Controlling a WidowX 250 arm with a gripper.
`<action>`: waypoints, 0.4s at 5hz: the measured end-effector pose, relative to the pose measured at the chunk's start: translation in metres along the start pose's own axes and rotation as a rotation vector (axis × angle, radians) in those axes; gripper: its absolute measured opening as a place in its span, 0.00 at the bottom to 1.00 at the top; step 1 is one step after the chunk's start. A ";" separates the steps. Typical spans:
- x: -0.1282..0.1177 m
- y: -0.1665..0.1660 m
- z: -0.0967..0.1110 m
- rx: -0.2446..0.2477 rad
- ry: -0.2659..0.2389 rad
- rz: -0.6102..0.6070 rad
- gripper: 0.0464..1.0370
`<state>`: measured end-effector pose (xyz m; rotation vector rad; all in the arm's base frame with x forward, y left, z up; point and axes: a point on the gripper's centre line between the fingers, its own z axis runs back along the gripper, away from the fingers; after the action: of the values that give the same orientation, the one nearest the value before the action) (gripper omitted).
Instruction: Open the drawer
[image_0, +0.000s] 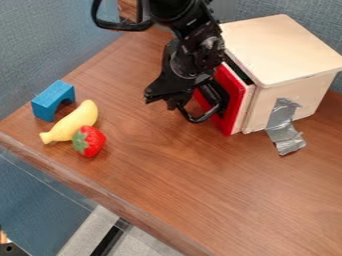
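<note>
Drawer opening in hand: red-fronted wooden drawer (235, 100) slightly ajar in the pale wooden box (280, 45), end effector at its handle.
Box sits on the brown wood-grain surface (167, 175). Black two-finger end effector (162, 99) is by the curved black handle (195, 120); can't tell if it's apart, together or clamped on anything. Reads as early in the pull. Next move, my call: confirm it's hooked or gripping, then draw straight out from the box, no twist. Slip-off is the risk. Labels/writing: none I can read.
</note>
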<state>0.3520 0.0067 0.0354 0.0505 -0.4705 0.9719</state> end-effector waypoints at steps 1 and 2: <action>0.005 0.010 0.002 0.004 0.016 -0.002 0.07; 0.008 0.021 0.007 0.017 0.023 -0.021 0.07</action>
<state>0.3367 0.0229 0.0410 0.0598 -0.4400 0.9547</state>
